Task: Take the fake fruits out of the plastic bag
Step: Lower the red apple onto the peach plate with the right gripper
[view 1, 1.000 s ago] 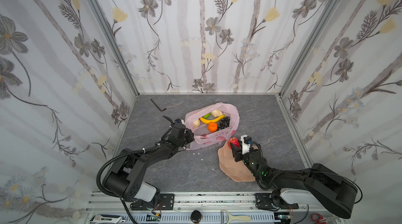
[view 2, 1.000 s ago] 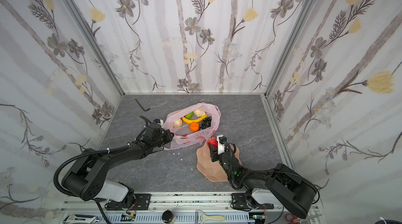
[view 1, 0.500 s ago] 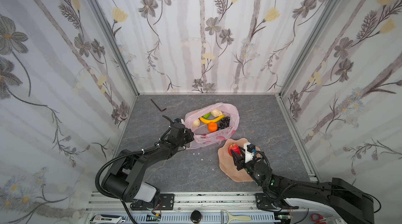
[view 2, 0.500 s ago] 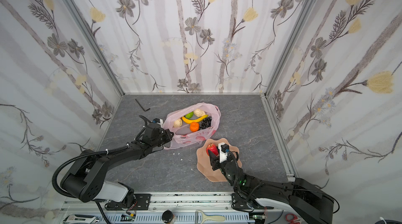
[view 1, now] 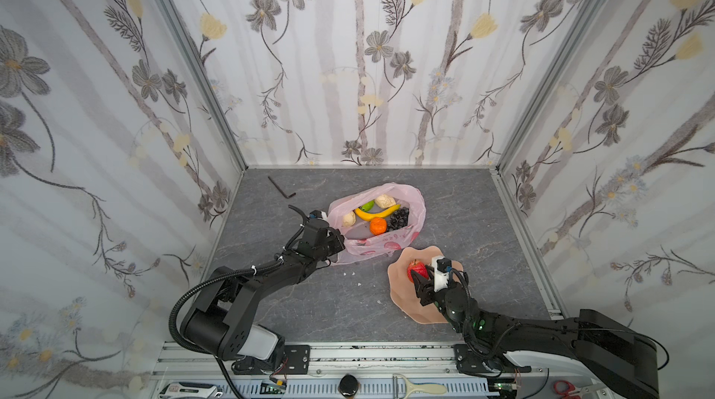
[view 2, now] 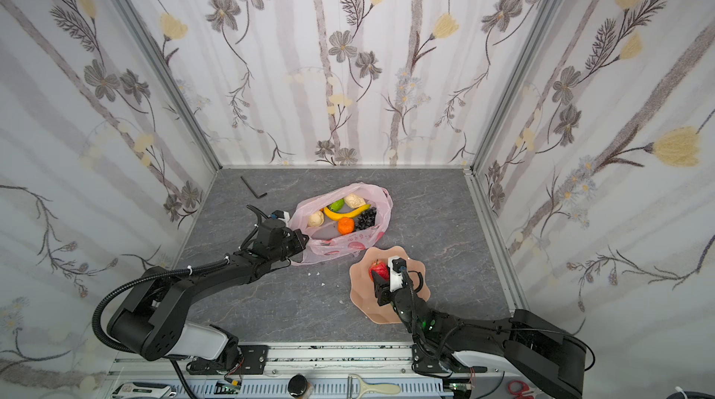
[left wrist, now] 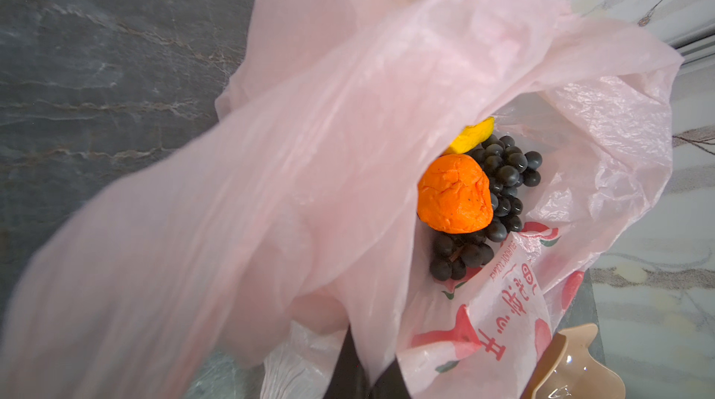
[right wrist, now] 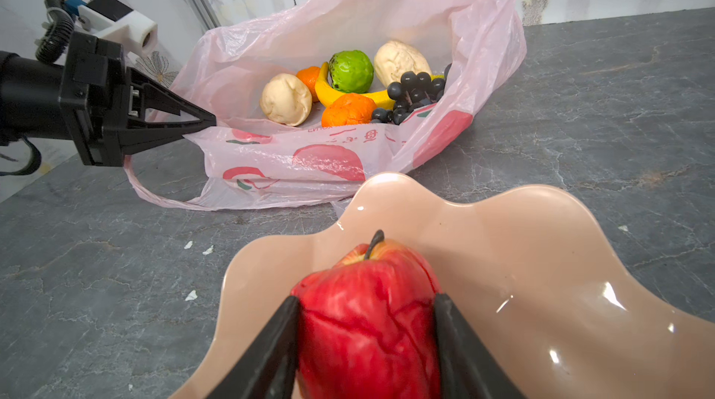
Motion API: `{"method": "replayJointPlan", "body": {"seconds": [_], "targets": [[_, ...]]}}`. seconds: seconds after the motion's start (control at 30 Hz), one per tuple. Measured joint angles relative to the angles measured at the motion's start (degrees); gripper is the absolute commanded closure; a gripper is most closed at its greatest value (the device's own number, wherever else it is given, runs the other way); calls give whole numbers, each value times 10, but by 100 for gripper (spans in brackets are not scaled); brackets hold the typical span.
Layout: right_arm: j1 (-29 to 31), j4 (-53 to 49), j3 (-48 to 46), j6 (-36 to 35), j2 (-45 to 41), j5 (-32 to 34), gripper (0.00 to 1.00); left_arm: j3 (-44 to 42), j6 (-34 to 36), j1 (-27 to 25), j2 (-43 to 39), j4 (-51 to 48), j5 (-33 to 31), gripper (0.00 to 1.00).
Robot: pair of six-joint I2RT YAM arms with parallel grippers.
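The pale-pink plastic bag (view 1: 387,244) lies open mid-table. Inside it are fake fruits: a yellow banana (right wrist: 336,97), dark grapes (right wrist: 414,87), a green ball (right wrist: 351,70), two orange ones (right wrist: 348,110) and two beige ones (right wrist: 286,99). My left gripper (view 1: 342,242) is shut on the bag's near-left rim, with film pinched between its fingers (left wrist: 350,370). My right gripper (right wrist: 365,300) is shut on a red apple-like fruit (view 1: 416,270), held low over the peach scalloped dish (view 1: 402,302). Both black fingers press on the fruit's sides.
A black hex key (view 1: 281,188) lies at the back left of the grey floor. Small white crumbs (view 1: 352,273) are scattered between bag and dish. Patterned walls close in three sides, and a metal rail (view 1: 348,354) runs along the front.
My right gripper has carried the red fruit away from the bag, toward the front, and down over the dish. The left gripper and bag have stayed put.
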Motion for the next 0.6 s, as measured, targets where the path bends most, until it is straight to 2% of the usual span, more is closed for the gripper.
{"method": "replayJointPlan", "body": {"seconds": [0.27,0.6], "targets": [[1,-16,0,26,37,13,37,-7,7,10,-14,0,-4,100],[9,-37,0,34,11,34,20,-13,11,23,-20,0,-5,100]]}}
